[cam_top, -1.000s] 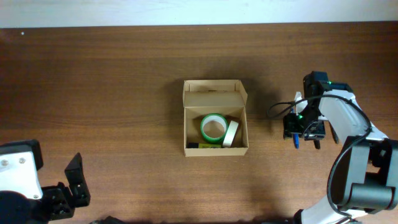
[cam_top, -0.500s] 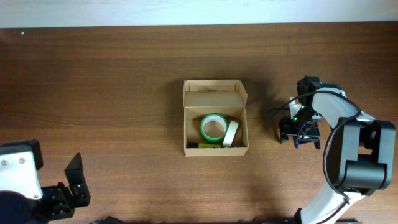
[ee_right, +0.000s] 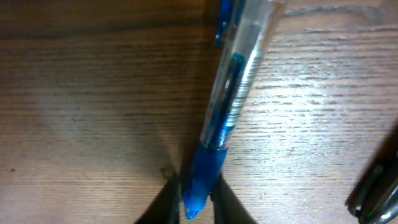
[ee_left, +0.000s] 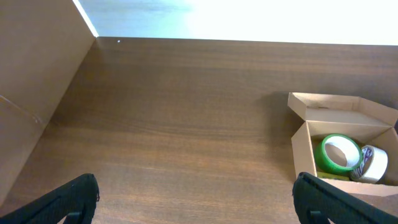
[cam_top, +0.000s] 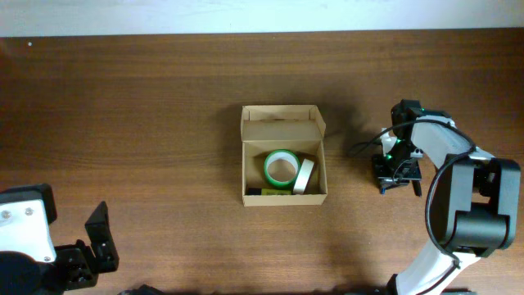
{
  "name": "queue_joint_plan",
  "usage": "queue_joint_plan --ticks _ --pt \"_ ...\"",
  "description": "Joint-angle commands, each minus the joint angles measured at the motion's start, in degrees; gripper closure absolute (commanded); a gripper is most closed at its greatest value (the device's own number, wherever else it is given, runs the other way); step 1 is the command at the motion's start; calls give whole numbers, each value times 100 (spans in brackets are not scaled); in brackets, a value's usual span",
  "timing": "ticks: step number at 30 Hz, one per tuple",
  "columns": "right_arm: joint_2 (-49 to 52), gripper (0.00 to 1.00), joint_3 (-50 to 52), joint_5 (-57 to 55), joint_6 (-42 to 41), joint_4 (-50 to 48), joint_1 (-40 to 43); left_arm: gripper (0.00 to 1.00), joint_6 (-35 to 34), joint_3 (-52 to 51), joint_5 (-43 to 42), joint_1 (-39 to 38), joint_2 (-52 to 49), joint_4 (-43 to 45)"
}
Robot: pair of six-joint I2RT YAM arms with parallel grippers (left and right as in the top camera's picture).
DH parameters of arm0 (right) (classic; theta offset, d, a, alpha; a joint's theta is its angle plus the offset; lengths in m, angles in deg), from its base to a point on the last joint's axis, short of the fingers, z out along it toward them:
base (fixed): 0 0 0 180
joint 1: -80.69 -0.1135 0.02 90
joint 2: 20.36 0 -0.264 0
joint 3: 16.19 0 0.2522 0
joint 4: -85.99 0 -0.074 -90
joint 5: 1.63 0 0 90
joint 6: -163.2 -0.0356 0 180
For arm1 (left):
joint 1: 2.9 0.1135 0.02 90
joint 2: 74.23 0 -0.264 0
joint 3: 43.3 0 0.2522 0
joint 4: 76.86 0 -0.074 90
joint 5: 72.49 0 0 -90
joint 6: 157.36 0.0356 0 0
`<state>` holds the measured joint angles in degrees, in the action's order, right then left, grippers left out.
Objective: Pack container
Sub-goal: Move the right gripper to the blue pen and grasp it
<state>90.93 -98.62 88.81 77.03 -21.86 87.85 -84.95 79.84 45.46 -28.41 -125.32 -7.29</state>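
Observation:
The container (cam_top: 283,156) is a small tan cardboard box in the middle of the table, its flap lid folded back. Inside lie a green tape roll (cam_top: 280,169) and a white tape roll (cam_top: 304,175). To the right of the box, my right gripper (cam_top: 396,172) points down at the table. In the right wrist view its fingers (ee_right: 168,202) are shut on the blue end of a clear-barrelled blue pen (ee_right: 233,93) that lies on the wood. My left gripper (ee_left: 199,205) stands wide open at the near left, with nothing in it. The container (ee_left: 342,146) shows to its right.
A dark, slim object (ee_right: 373,193) lies on the table just right of the pen. A cable (cam_top: 367,144) loops from the right arm toward the box. The table's far edge (cam_top: 262,33) meets a white wall.
My right gripper's jaws have closed in on the blue pen. Before that, the right arm lowered slightly toward the table. The left arm has not moved.

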Motion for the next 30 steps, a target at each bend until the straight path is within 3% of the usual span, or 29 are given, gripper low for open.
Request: queue_joint_plan --ticks 1,3,16,30 --pt "138 91 31 103 24 -46 11 1 76 -17 105 24 33 0" --pt "138 96 31 103 24 -44 11 0 94 -17 103 24 33 0" --pt "-101 96 9 107 15 -11 9 1 96 -17 107 24 33 0" --pt "-2393 96 -1818 629 153 1355 -83 0 94 -17 107 24 33 0"
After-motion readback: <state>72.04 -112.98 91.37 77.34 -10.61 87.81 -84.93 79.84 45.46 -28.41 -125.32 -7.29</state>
